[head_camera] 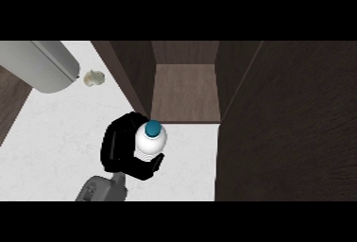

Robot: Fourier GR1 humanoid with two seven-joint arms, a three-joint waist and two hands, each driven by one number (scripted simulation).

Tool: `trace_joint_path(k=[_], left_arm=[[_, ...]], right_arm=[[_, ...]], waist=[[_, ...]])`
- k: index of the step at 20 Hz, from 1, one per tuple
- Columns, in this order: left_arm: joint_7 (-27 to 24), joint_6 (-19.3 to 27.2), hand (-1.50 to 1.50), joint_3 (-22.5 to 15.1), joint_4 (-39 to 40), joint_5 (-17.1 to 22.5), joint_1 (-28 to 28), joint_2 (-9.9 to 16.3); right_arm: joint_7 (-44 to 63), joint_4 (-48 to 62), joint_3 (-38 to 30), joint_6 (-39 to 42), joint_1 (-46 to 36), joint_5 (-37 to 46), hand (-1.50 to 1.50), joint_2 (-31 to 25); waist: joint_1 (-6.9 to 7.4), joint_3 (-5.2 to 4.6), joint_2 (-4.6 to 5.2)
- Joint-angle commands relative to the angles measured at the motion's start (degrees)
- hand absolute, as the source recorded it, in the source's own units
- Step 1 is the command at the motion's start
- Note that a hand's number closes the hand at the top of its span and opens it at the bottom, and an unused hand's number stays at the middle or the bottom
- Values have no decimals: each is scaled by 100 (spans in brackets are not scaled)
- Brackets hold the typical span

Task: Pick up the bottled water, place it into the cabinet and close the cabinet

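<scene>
While the left hand (118,144) holds the water bottle (150,139) with its fingers (155,164) curled around it, the carrying step is under way. The bottle stands upright above the white desk (55,137), just in front of the open cabinet (182,90). Next, I think, the hand must move it forward onto the cabinet floor, away from the door (293,132) on the right.

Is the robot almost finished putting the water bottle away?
Not yet, about halfway. Done: the hand is curled round the bottle, right in front of the open cabinet. Which hand it is, I cannot tell. In hand: carrying the bottle toward the opening. Left: set the bottle on the shelf inside, let go, then swing the door shut. It is open now.
</scene>
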Motion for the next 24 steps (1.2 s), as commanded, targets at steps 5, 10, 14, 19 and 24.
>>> trace_joint_path(k=[5,10,14,19,24], left_arm=[[1086,1929,150,-1475,-1177,-87,-476,-2],[1621,3354,150,-1831,-1108,-43,-1691,-2],[1955,4077,150,-1990,-995,-118,-2404,-2],[1875,4278,150,-1681,-127,105,-3104,-2],[1410,4034,150,-1515,881,273,-3350,-2]], right_arm=[[390,-398,-20,-16,-102,-357,-150,42],[395,-318,302,-56,-331,109,-150,220],[646,-465,-306,-33,-398,-567,-150,-47],[568,-373,-221,3,-539,-396,-150,95],[510,-297,-705,158,-560,-825,-150,-111]], waist=[[-64,-1,6],[-122,-2,19],[-121,0,18],[-147,-2,29],[-172,-3,46]])
